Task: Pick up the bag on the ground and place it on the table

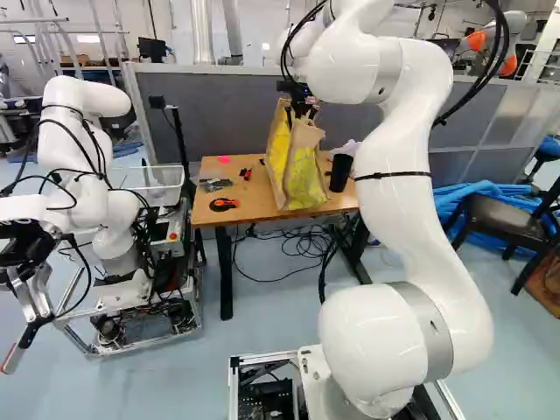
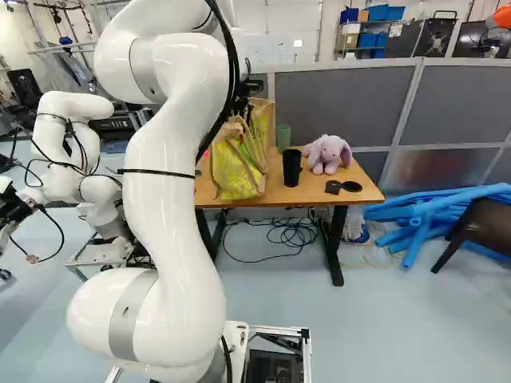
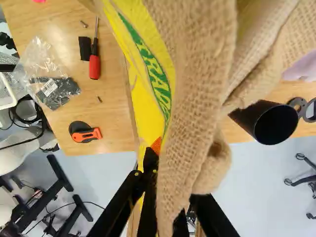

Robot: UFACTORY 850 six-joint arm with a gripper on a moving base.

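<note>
Black gripper (image 3: 174, 190) is grasping the upper folds of a burlap-and-yellow bag (image 1: 300, 171), pinching the cloth from both sides, as the white arm (image 1: 398, 140) is reaching over a wooden table (image 1: 210, 188). The bag is hanging or standing upright near the table's front edge; whether the wood is bearing its weight, the base views are not making plain. Placement is looking nearly complete, and the step is calling for a slow, straight lowering until the bottom is sitting flat and the cloth is slackening, then a gentle release. Care is mattering most toward the black cup (image 2: 292, 167), which is standing close by and risking a knock. Soft sides are probably going to be sagging once freed, so a spot farther in is seeming safer.
</note>
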